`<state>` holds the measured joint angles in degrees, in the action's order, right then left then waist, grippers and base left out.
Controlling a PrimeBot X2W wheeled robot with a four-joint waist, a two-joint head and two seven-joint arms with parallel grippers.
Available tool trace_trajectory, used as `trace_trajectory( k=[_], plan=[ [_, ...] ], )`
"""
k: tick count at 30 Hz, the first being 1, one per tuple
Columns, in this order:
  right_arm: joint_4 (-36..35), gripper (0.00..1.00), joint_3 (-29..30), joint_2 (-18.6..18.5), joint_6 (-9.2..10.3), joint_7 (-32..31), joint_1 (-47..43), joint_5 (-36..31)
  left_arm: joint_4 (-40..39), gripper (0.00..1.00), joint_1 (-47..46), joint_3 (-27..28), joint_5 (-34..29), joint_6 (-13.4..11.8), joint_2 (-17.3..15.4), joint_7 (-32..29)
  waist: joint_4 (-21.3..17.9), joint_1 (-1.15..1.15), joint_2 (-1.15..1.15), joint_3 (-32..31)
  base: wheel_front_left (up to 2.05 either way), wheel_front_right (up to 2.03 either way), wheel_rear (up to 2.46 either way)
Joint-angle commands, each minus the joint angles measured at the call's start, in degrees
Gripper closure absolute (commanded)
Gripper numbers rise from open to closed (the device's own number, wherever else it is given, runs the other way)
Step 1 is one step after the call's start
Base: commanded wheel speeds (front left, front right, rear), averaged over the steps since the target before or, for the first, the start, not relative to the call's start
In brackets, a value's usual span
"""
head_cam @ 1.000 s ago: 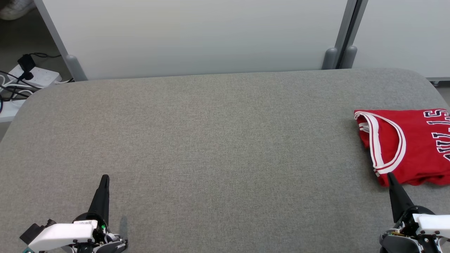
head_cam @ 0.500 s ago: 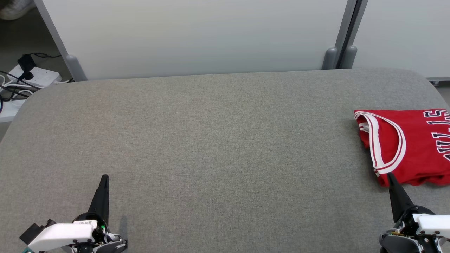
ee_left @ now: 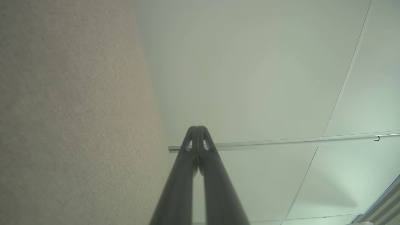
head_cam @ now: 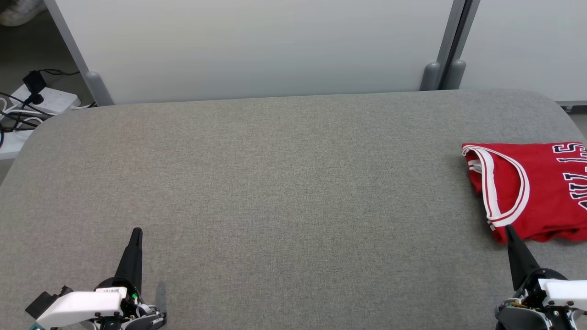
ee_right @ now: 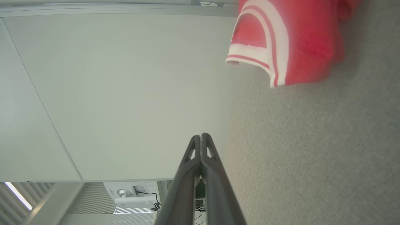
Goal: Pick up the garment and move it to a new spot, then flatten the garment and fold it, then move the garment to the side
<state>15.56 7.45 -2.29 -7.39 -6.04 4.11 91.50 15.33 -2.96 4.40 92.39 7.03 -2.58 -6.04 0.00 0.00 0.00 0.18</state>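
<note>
**A:** Garment (head_cam: 527, 192) first: where is it?

**B:** Take it from the left. A power strip (head_cam: 46, 98) with dark cables lies on the floor past the table's (head_cam: 293, 183) far left corner. The left gripper (head_cam: 136, 233) sits low at the near left over the grey top. Its fingers are pressed together with nothing between them.

**A:** And the middle?

**B:** Grey table, with white panels (head_cam: 257, 46) standing behind its far edge.

**A:** Then the right side.

**B:** The garment lies there at the table's right edge, folded flat. It is red with white trim and dark letters, and the head view cuts off its right part.

**A:** Right gripper (head_cam: 508, 228)?

**B:** Near right, fingers closed on nothing. From the head, its tip shows at the garment's near hem. The right wrist view shows table between the fingertips and the garment, so they are apart.
</note>
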Motion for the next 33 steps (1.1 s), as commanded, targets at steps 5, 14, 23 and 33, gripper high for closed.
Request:
trace_trajectory(
  k=[5,14,23,33],
  plan=[
    [-1.54,1.00,-0.92,-0.59,-0.10,-0.46,2.08,0.65,-1.28,1.00,-3.21,1.91,-0.06,0.46,-0.49,-0.28,0.00,0.00,0.00,0.00,0.00,0.00,0.00],
    [-1.54,1.00,-0.92,-0.59,-0.10,-0.46,2.08,0.66,-1.28,1.00,-3.21,1.95,-0.08,0.46,-0.46,-0.31,0.00,0.00,0.00,0.00,0.00,0.00,0.00],
    [-1.54,1.00,-0.92,-0.59,-0.10,-0.46,2.08,0.66,-1.28,1.00,-3.21,1.98,-0.11,0.46,-0.44,-0.34,0.00,0.00,0.00,0.00,0.00,0.00,0.00],
    [-1.54,1.00,-0.93,-0.59,-0.10,-0.46,2.08,0.66,-1.28,1.00,-3.22,2.01,-0.13,0.46,-0.42,-0.36,0.00,0.00,0.00,0.00,0.00,0.00,0.00]
  ],
)
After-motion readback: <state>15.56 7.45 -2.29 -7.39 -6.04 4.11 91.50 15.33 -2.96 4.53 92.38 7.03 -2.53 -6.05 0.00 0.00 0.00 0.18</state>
